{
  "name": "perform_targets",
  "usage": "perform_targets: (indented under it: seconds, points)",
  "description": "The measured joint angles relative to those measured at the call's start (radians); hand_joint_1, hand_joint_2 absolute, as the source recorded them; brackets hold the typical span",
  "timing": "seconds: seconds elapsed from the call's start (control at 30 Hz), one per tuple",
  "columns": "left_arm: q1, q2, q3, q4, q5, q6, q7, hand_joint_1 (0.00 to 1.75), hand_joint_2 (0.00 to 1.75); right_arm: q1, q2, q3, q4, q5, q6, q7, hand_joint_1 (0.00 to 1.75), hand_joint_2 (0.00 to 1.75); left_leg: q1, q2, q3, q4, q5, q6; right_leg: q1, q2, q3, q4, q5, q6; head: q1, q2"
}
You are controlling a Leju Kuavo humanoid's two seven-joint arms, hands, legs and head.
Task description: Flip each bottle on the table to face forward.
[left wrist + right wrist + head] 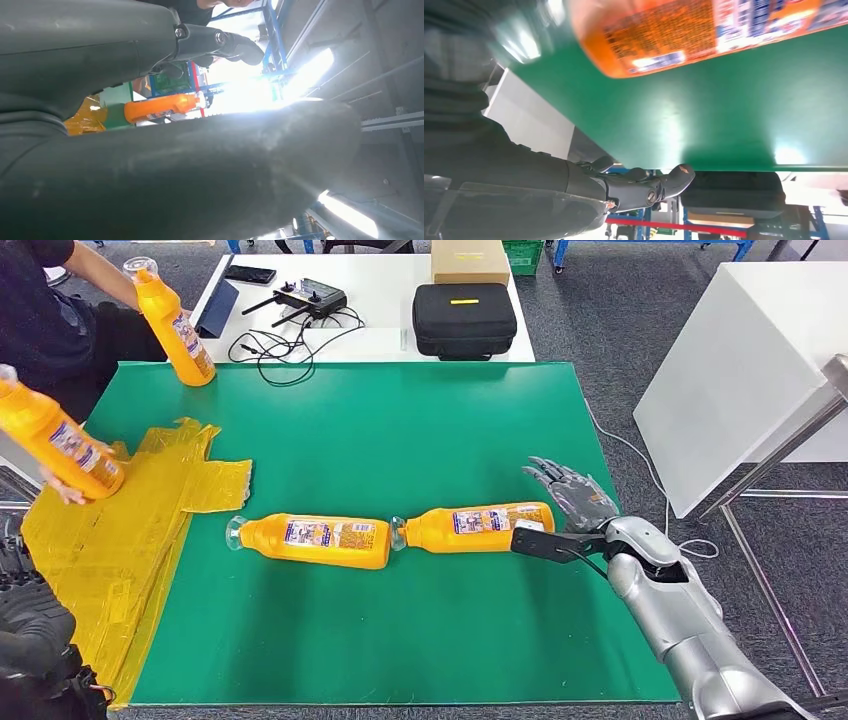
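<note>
Two orange bottles lie on their sides on the green mat (400, 640), cap ends to the left: one (312, 539) at the middle, the other (480, 527) to its right. My right hand (570, 492) hovers open just past the base of the right bottle (704, 30), fingers spread, not touching it. A person at the left holds two more orange bottles, one (60, 448) tilted over the yellow sheet, one (175, 328) upright at the mat's far corner. An orange bottle (160, 106) shows past my left hand (220, 42), which holds nothing.
A crumpled yellow sheet (100, 540) covers the mat's left side. Behind the mat stands a white table with a black case (464, 318), a controller (308, 297), cables and a cardboard box (470, 260). A white cabinet (740, 370) is at the right.
</note>
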Motion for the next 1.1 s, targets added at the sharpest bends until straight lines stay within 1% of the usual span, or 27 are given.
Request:
perform_targets:
  seconds: [0.13, 0.33, 0.47, 0.57, 0.67, 0.87, 0.97, 1.1]
  points:
    - [0.000, -0.004, 0.007, 0.000, -0.002, -0.001, 0.000, 0.00, 0.00, -0.004, 0.018, 0.009, 0.019, 0.000, -0.005, 0.000, 0.00, 0.00, -0.001, 0.000, 0.000, 0.000, 0.000, 0.000, -0.001, 0.000, 0.000, 0.000, 0.000, 0.000, 0.000, 0.000]
    - [-0.004, -0.005, 0.012, 0.001, -0.002, -0.004, 0.000, 0.00, 0.00, -0.004, 0.032, 0.021, 0.031, -0.002, -0.007, -0.001, 0.00, 0.00, -0.001, 0.000, 0.000, 0.000, 0.000, 0.000, -0.001, 0.000, 0.000, 0.000, 0.000, 0.000, 0.000, 0.000]
    - [-0.017, -0.005, 0.012, 0.006, -0.002, 0.007, 0.000, 0.00, 0.00, -0.001, 0.051, 0.028, 0.033, 0.011, -0.007, -0.002, 0.00, 1.75, -0.001, 0.001, 0.000, 0.000, 0.000, 0.000, -0.001, 0.000, 0.000, 0.000, 0.000, 0.000, 0.000, 0.000]
    - [-0.020, -0.005, 0.012, 0.008, 0.000, 0.013, 0.000, 0.00, 0.00, -0.001, 0.069, 0.043, 0.039, 0.029, -0.004, 0.000, 0.00, 1.75, 0.000, 0.001, 0.000, 0.000, 0.000, 0.000, 0.000, 0.000, 0.000, 0.000, 0.000, 0.000, 0.000, 0.000]
    - [-0.018, -0.005, 0.012, 0.008, 0.000, 0.014, 0.000, 0.00, 0.00, -0.001, 0.092, 0.058, 0.051, 0.046, -0.003, 0.020, 0.00, 1.75, 0.000, 0.001, 0.000, 0.000, 0.000, 0.000, 0.000, 0.000, 0.000, 0.000, 0.000, 0.000, 0.000, 0.000]
    - [-0.007, -0.006, 0.012, 0.006, 0.001, 0.022, 0.000, 0.00, 0.00, 0.000, 0.152, 0.085, 0.096, 0.089, -0.003, 0.095, 0.00, 1.75, 0.000, 0.001, 0.000, 0.000, 0.000, 0.000, 0.000, 0.000, 0.000, 0.000, 0.000, 0.000, 0.000, 0.000]
    - [0.002, -0.006, 0.014, 0.001, 0.010, 0.017, 0.000, 0.00, 0.00, -0.011, 0.180, 0.102, 0.130, 0.122, 0.014, 0.141, 0.00, 1.75, 0.000, 0.001, 0.000, 0.000, 0.000, 0.000, 0.000, 0.000, 0.000, 0.000, 0.000, 0.000, 0.000, 0.000]
    - [0.008, -0.006, 0.020, 0.000, 0.022, 0.002, 0.000, 0.00, 0.00, -0.039, 0.202, 0.126, 0.173, 0.154, 0.040, 0.185, 0.00, 1.75, 0.000, 0.001, 0.000, 0.000, 0.000, 0.000, 0.000, 0.000, 0.000, 0.000, 0.000, 0.000, 0.000, 0.000]
